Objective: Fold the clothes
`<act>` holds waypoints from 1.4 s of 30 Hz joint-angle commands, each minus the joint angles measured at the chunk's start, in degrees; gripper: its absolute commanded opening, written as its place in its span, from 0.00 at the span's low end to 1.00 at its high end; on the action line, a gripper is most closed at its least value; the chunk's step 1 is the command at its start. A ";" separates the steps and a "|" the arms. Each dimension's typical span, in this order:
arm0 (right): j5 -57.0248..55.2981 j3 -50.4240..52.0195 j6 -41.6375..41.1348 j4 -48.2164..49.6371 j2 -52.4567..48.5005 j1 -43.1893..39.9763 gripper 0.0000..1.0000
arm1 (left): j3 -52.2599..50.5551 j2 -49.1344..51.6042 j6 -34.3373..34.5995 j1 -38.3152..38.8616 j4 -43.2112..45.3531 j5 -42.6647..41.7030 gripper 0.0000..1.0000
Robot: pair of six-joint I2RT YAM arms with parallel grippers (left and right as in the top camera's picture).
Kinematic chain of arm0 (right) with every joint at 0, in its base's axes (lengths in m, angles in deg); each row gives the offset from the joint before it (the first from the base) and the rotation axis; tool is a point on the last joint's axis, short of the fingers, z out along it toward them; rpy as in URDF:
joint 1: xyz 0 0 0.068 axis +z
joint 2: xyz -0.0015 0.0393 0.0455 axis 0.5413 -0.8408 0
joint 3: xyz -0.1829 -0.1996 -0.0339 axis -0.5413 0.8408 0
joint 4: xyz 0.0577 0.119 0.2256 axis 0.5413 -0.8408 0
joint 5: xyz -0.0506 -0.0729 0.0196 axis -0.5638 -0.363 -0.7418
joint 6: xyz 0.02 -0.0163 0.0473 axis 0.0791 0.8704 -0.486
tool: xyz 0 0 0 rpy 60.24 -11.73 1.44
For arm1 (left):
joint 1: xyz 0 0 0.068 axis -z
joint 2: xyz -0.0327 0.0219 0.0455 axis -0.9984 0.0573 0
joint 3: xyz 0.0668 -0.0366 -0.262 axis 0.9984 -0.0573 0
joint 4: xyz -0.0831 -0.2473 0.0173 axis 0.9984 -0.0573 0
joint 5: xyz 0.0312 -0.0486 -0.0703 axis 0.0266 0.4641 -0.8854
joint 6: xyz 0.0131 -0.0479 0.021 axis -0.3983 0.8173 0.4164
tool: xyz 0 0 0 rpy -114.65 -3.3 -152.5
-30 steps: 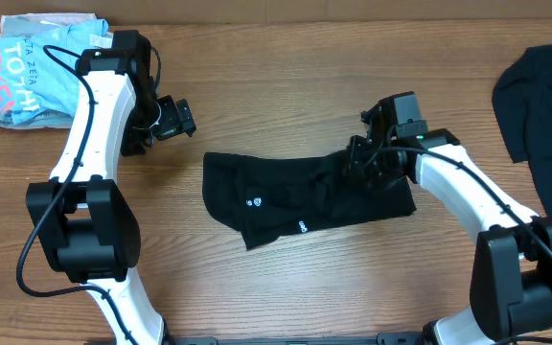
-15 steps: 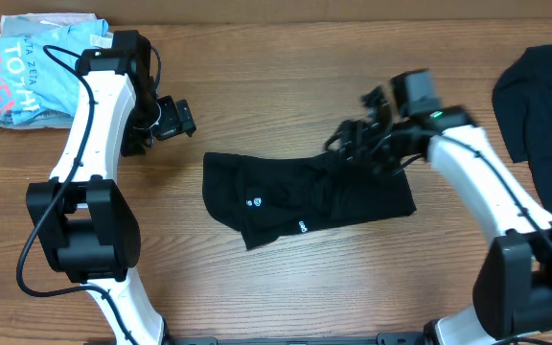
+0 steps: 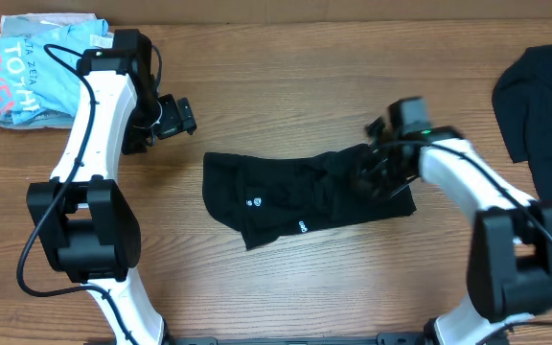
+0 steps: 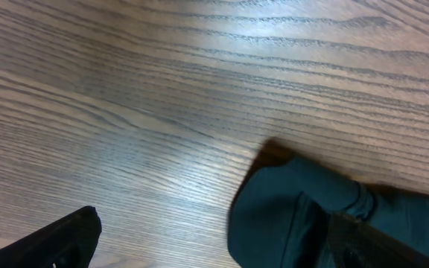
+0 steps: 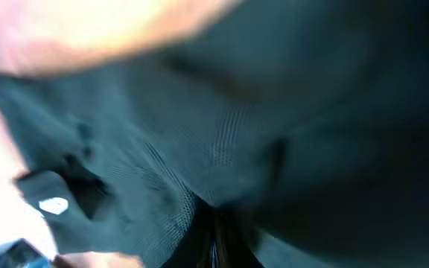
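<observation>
A black T-shirt [image 3: 286,196] lies folded into a long band on the wooden table, with small white logo prints on it. My right gripper [image 3: 379,171] is down on the shirt's right end. In the right wrist view black fabric [image 5: 289,112] fills the frame, and a fold is pinched in the shut jaws [image 5: 214,231]. My left gripper [image 3: 176,117] is open and empty above bare wood, left of the shirt. In the left wrist view its dark fingers [image 4: 58,242] straddle the table, with the shirt's rounded left corner [image 4: 289,216] by the right one.
A second black garment [image 3: 542,105] lies at the table's right edge. A pile of light blue and white printed clothes [image 3: 27,67] sits at the back left. The table's far edge runs along the top of the overhead view.
My right gripper rose up and back with the shirt's right end bunched under it, then came back down to the right onto the shirt. The left arm has not moved.
</observation>
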 commanded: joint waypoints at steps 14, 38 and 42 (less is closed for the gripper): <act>-1.38 -0.07 -5.53 2.32 -0.98 11.54 0.04 | 0.83 0.31 -1.33 0.68 -0.33 0.00 1.00; -20.63 -23.65 1.18 -15.37 4.02 -20.22 1.00 | -15.85 0.31 -7.74 3.06 0.42 -6.73 1.00; -20.57 -23.65 1.16 -15.54 4.02 -23.54 1.00 | -20.65 0.31 -7.78 1.27 7.13 -7.85 1.00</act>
